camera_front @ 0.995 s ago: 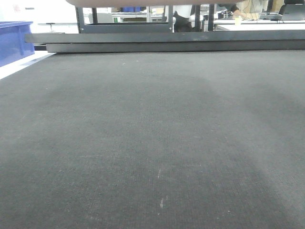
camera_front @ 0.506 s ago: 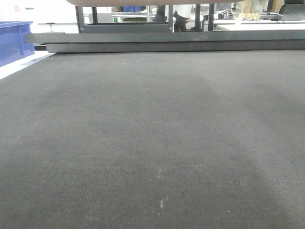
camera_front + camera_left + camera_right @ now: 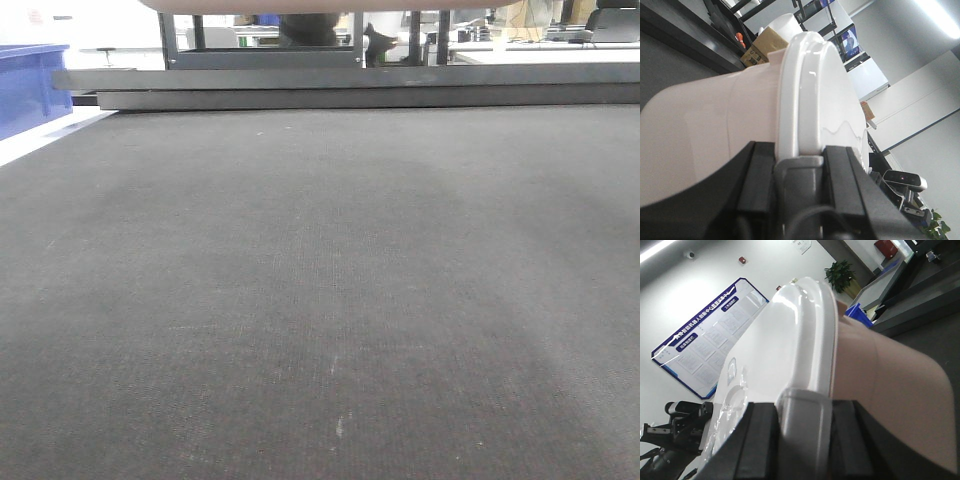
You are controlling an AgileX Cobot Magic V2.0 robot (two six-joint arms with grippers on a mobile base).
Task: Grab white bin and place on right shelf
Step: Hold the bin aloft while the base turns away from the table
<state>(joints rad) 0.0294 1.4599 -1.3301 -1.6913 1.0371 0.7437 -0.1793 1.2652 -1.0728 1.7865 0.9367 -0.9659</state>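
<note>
The left gripper (image 3: 799, 156) is closed onto the rim of the white bin (image 3: 705, 115), with one finger on each side of a grey handle (image 3: 797, 172). The right gripper (image 3: 805, 409) clamps the opposite rim in the same way. Gripping both ends probably keeps the wide tub level. The bin hangs above the dark mat (image 3: 320, 300), and its underside shows at the top edge of the front view. The right shelf is not in view.

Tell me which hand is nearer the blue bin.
Left, probably. The left hand grips the white bin at its left end, the side where the blue bin stands; the right hand grips the opposite end.
</note>
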